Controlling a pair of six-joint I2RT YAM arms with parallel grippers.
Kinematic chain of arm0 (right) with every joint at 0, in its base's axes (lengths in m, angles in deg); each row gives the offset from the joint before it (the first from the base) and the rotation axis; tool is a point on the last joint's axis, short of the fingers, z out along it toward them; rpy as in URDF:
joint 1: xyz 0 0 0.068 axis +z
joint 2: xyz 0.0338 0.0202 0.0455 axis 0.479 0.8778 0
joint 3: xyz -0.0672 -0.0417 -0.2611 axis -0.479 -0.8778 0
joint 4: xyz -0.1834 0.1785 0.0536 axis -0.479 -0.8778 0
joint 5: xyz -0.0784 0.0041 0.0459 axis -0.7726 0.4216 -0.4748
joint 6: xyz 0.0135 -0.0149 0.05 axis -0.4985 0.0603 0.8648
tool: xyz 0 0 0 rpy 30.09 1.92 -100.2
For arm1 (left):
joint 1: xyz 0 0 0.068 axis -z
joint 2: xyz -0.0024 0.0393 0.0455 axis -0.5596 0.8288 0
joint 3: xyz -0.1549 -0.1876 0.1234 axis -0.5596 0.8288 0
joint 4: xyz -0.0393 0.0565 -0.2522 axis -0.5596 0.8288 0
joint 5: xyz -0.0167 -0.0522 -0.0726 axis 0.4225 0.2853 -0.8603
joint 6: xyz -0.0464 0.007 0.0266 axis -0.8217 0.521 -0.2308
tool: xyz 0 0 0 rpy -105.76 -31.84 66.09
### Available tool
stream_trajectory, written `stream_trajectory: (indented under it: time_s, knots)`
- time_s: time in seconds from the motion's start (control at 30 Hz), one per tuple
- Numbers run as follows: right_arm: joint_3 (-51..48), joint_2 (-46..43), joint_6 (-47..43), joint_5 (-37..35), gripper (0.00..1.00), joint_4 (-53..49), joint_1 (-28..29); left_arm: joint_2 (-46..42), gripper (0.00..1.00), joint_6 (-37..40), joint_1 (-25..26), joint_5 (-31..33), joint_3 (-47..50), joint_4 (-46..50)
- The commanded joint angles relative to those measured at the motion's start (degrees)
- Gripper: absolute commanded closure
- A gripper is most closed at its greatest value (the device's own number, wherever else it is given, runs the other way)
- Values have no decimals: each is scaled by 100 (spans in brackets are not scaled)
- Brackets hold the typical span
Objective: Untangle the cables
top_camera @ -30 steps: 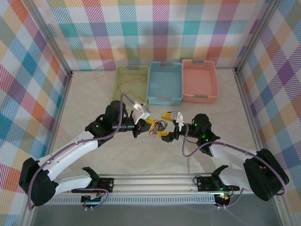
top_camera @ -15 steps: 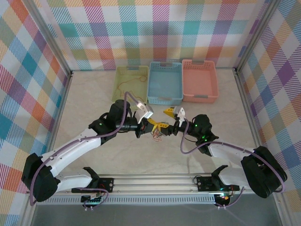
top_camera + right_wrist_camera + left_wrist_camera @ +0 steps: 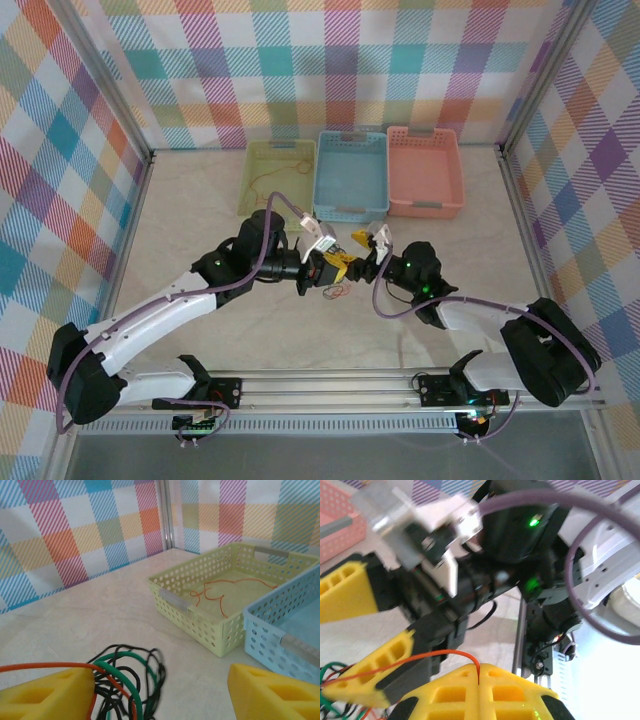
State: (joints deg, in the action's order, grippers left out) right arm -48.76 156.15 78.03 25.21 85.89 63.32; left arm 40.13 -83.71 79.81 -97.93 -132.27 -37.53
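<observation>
Both arms have drawn closer together. My left gripper [image 3: 478, 680] pinches one orange wire [image 3: 435, 655] of the cables [image 3: 127, 680], bunched between us; my right gripper [image 3: 160, 690] stands wide. I should close on another strand, then draw apart gently.

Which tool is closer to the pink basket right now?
Right. The right tool hovers near the blue basket's front, just left of the pink basket's near corner. The left tool, pinching a red-orange cable, sits farther left, beyond the right tool.
</observation>
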Motion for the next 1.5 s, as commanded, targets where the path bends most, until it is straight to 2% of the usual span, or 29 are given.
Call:
stream_trajectory:
  time_s: [0.0, 0.4, 0.7, 0.93, 1.07, 1.47]
  knots:
    - [223, 150, 63, -200, 30, -104, 28, -39, 100, -189, 141, -358, -358, -2]
    - [516, 521, -42, -539, 29, -693, 28, -705, 100, -478, 154, 123, -1214, 293]
    - [654, 681, -23, -923, 30, -1049, 28, -1140, 100, -500, 149, 529, -1474, 592]
    - [569, 597, -6, -620, 29, -819, 28, -1198, 100, -507, 147, 1037, -1496, 762]
    - [570, 598, -32, -519, 29, -810, 28, -1236, 100, -506, 142, 1086, -1485, 763]
    - [819, 675, 36, -1790, 31, -1818, -24, -1748, 100, -612, 143, 1059, -2260, 757]
